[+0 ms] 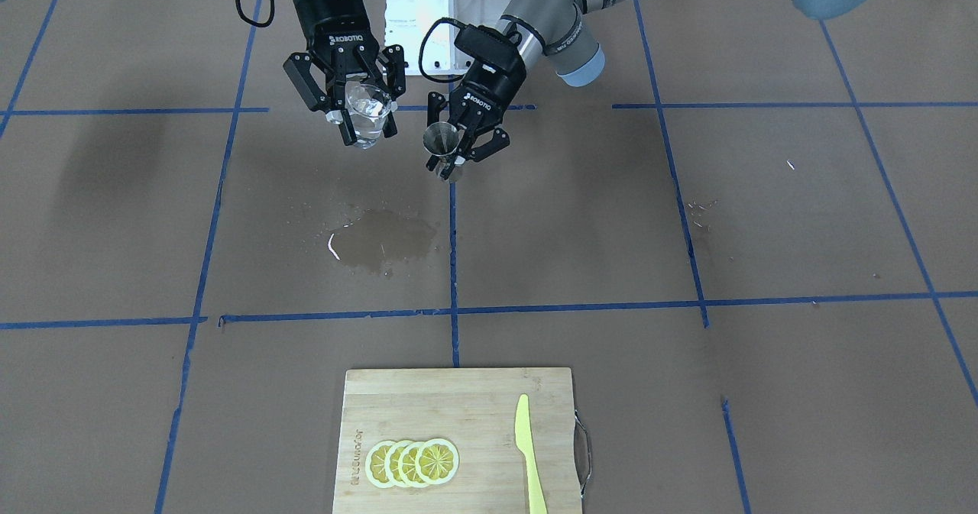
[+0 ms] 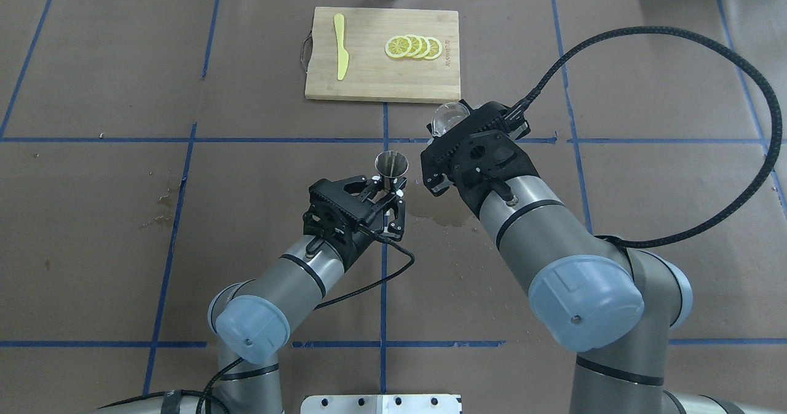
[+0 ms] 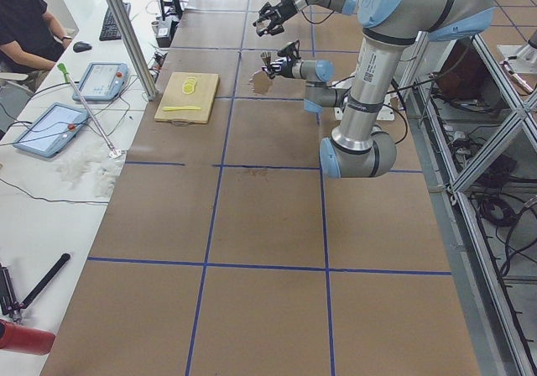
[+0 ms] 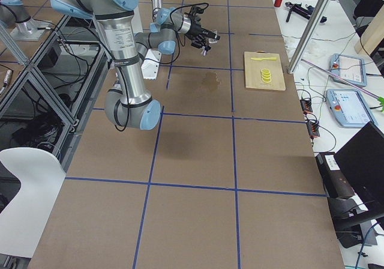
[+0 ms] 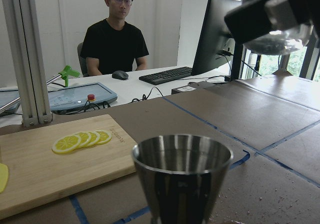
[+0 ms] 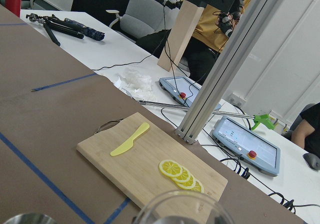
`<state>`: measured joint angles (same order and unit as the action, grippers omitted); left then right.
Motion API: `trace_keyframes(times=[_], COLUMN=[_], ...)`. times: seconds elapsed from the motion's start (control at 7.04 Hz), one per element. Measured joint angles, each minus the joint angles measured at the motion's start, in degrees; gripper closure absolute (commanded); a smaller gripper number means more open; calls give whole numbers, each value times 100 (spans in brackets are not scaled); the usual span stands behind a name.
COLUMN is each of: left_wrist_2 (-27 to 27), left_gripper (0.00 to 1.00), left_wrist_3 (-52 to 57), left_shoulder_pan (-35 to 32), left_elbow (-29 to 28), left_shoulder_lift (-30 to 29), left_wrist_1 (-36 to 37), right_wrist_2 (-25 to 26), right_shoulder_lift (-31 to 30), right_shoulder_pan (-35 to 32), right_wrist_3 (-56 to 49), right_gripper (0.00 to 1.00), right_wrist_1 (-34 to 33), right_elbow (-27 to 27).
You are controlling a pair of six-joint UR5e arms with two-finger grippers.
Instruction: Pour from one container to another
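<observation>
The metal cup [image 5: 182, 174] is held upright above the desk [image 1: 688, 392], pinched at its waist by the left pincer [image 2: 386, 195]. The right pincer [image 1: 365, 128] pinches the glass [image 1: 365, 108] just beside it, seemingly a little higher. Bring the lip over the cup's mouth and tip slowly, since a puddle [image 1: 382, 240] already lies below.

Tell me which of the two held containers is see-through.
The glass tumbler in the right end effector; the jigger in the left end effector is opaque steel.
</observation>
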<state>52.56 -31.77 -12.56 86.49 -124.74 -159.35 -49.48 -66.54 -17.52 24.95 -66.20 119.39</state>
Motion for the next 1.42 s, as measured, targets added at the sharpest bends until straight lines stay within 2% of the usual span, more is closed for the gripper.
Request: trace_keyframes(times=[1.42], left_wrist_2=[6], left_gripper=[100], left_wrist_3=[4], left_shoulder_pan=[-35], left_elbow=[-331], left_shoulder_lift=[-390], left_wrist_1=[0], right_wrist_2=[145], right_shoulder_lift=[62], right_shoulder_pan=[-2], right_wrist_3=[-355], right_gripper=[100], right_wrist_1=[-550], right_elbow=[9])
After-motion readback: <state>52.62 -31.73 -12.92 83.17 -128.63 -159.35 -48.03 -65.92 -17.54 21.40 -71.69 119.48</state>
